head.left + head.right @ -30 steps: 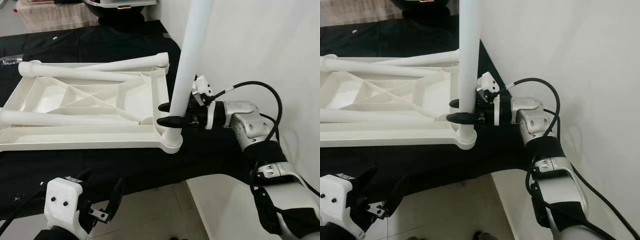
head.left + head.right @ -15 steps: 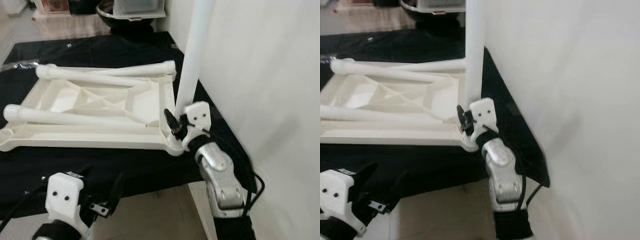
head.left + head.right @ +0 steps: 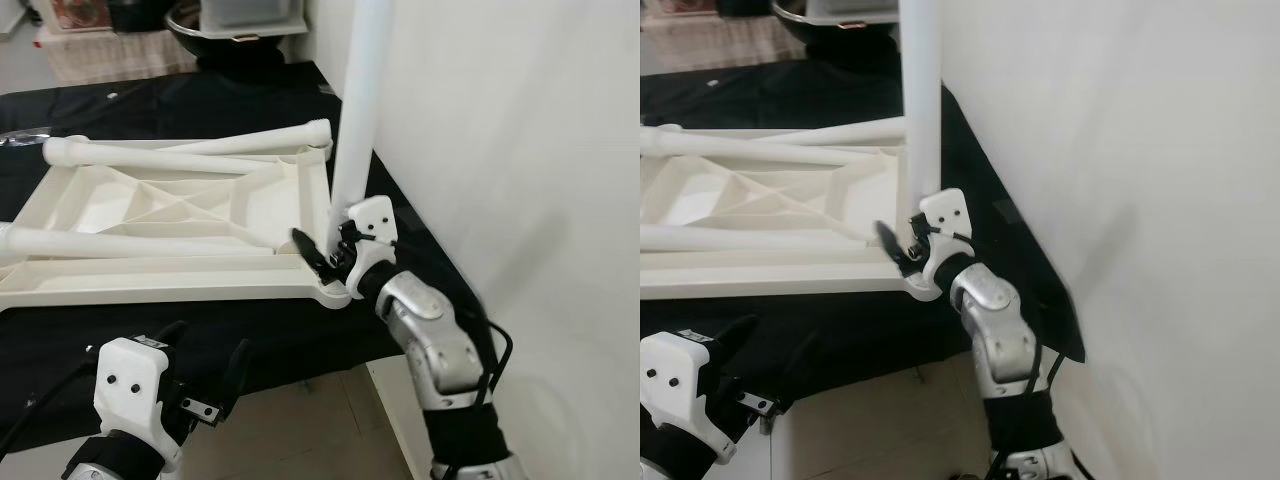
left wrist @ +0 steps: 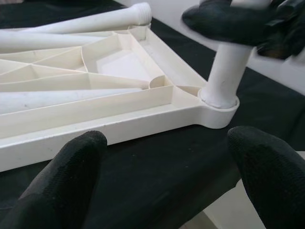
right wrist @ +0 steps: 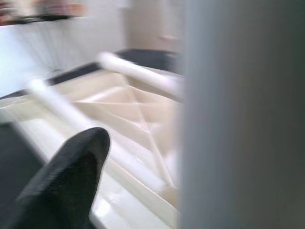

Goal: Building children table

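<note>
White plastic dominates your view: the upturned tabletop (image 3: 190, 225) lies ribbed side up on the black-draped bench (image 3: 200, 330), two smooth tubular legs (image 3: 200, 150) lying loose across it, while a third leg (image 3: 355, 120) stands upright in the socket at the bench's near right corner, by the wall. Your right pincer (image 3: 325, 250) has swung round within the last second, from a level grip reaching in from the wall side to a steeper angle from below; one black finger now stands off the leg's base, so you appear to have let go, though the far finger is hidden. That suggests the leg is still being screwed in and your pincer is swinging back to grip it again. Your left pincer (image 3: 205, 385) hangs spread and empty above the bench's near edge.
</note>
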{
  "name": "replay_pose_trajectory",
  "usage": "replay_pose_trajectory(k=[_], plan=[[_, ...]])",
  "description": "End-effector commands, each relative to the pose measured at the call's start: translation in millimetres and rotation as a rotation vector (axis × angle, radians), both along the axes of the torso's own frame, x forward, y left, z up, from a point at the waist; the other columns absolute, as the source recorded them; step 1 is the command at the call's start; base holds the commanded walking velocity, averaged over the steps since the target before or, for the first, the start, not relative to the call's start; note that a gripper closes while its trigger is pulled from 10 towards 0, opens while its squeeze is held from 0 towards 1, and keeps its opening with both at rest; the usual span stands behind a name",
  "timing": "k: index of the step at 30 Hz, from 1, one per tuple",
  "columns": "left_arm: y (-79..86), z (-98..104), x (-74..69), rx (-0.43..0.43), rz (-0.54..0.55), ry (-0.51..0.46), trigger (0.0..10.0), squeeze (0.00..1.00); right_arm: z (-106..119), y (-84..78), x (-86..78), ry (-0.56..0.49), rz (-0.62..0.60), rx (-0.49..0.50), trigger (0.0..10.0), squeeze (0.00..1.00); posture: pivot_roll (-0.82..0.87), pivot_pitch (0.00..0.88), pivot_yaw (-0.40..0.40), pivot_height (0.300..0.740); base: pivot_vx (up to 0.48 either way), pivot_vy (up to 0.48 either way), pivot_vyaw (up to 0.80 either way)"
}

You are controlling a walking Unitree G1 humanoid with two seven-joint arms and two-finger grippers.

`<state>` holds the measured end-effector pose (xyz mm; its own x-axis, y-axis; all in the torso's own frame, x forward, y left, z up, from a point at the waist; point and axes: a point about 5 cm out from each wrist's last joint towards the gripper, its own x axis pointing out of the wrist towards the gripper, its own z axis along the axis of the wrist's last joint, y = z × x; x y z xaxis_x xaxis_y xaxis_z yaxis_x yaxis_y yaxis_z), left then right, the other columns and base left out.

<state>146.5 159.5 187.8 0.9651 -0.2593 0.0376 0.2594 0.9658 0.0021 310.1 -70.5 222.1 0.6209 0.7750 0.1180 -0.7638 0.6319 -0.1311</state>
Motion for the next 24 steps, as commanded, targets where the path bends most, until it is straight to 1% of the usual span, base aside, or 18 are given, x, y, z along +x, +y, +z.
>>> replay_pose_trajectory(k=[1, 2, 3, 4, 5, 6, 8, 9, 11, 12, 14, 15, 16, 17, 18, 21, 24], plan=[[1.3, -5.2, -0.7, 0.004, 0.006, 0.030, 10.0, 0.00, 7.5, 13.1, -9.5, -0.044, 0.137, 0.003, 10.0, 1.00, 0.15, 0.162, -0.057, 0.740, 0.000, 0.000, 0.00], [1.5, -5.4, -1.2, 0.007, 0.008, 0.033, 10.0, 0.00, 10.8, 9.5, -10.5, -0.076, 0.228, -0.059, 10.0, 1.00, 0.16, 0.167, -0.057, 0.740, 0.000, 0.000, 0.00], [1.5, -5.4, -1.2, 0.007, 0.008, 0.033, 10.0, 0.00, 10.8, 9.5, -10.5, -0.076, 0.228, -0.059, 10.0, 1.00, 0.16, 0.167, -0.057, 0.740, 0.000, 0.000, 0.00], [2.3, -5.9, -2.0, 0.014, 0.012, 0.038, 10.0, 0.00, 12.6, 5.1, -7.8, -0.085, 0.302, -0.121, 10.0, 0.20, 0.16, 0.172, -0.056, 0.740, 0.000, 0.000, 0.00], [3.1, -6.3, -3.1, 0.026, 0.015, 0.044, 10.0, 0.00, 13.6, 0.9, -2.9, -0.089, 0.345, -0.175, 10.0, 0.00, 0.17, 0.180, -0.056, 0.740, 0.000, 0.000, 0.00], [3.7, -6.6, -4.0, 0.034, 0.017, 0.048, 10.0, 0.00, 14.6, -1.9, 0.3, -0.091, 0.370, -0.209, 10.0, 0.00, 0.17, 0.181, -0.056, 0.740, 0.000, 0.000, 0.00], [3.7, -6.6, -4.0, 0.034, 0.017, 0.048, 10.0, 0.00, 14.6, -1.9, 0.3, -0.091, 0.370, -0.209, 10.0, 0.00, 0.17, 0.181, -0.056, 0.740, 0.000, 0.000, 0.00], [4.3, -6.8, -5.1, 0.049, 0.018, 0.051, 10.0, 0.00, 18.3, -3.3, 5.6, -0.091, 0.386, -0.222, 10.0, 0.00, 0.18, 0.187, -0.055, 0.740, 0.000, 0.000, 0.00], [5.8, -5.4, -7.9, 0.065, 0.024, 0.049, 10.0, 0.00, 29.2, -4.9, 16.3, -0.088, 0.417, -0.207, 10.0, 0.00, 0.20, 0.200, -0.052, 0.740, 0.000, 0.000, 0.00], [5.8, -5.4, -7.9, 0.065, 0.024, 0.049, 10.0, 0.00, 29.2, -4.9, 16.3, -0.088, 0.417, -0.207, 10.0, 0.00, 0.20, 0.200, -0.052, 0.740, 0.000, 0.000, 0.00], [6.9, -3.8, -9.9, 0.067, 0.030, 0.046, 10.0, 0.00, 35.3, -8.5, 24.0, -0.080, 0.448, -0.198, 10.0, 0.00, 0.20, 0.205, -0.052, 0.740, 0.000, 0.000, 0.00], [6.9, -3.8, -9.9, 0.067, 0.030, 0.046, 10.0, 0.00, 35.3, -8.5, 24.0, -0.080, 0.448, -0.198, 10.0, 0.00, 0.20, 0.205, -0.052, 0.740, 0.000, 0.000, 0.00], [7.0, -3.2, -10.9, 0.065, 0.031, 0.046, 10.0, 0.00, 36.7, -12.0, 27.7, -0.069, 0.468, -0.201, 10.0, 0.00, 0.21, 0.209, -0.051, 0.740, 0.000, 0.000, 0.00], [6.8, -2.8, -12.0, 0.064, 0.030, 0.047, 10.0, 0.00, 37.8, -15.1, 30.7, -0.057, 0.484, -0.202, 5.9, 0.00, 0.21, 0.211, -0.051, 0.740, 0.000, 0.000, 0.00], [6.8, -2.7, -12.8, 0.062, 0.029, 0.049, 10.0, 0.00, 38.6, -18.5, 32.8, -0.041, 0.504, -0.203, 0.0, 0.00, 0.21, 0.212, -0.049, 0.740, 0.000, 0.000, 0.00], [6.8, -2.8, -13.2, 0.061, 0.028, 0.050, 10.0, 0.00, 39.0, -20.9, 33.8, -0.032, 0.523, -0.205, 0.0, 0.00, 0.21, 0.212, -0.049, 0.740, 0.000, 0.000, 0.00], [6.3, -3.6, -13.5, 0.061, 0.025, 0.054, 10.0, 0.00, 40.0, -28.0, 36.5, -0.008, 0.558, -0.190, 0.0, 0.00, 0.20, 0.209, -0.046, 0.740, 0.000, 0.000, 0.00]])
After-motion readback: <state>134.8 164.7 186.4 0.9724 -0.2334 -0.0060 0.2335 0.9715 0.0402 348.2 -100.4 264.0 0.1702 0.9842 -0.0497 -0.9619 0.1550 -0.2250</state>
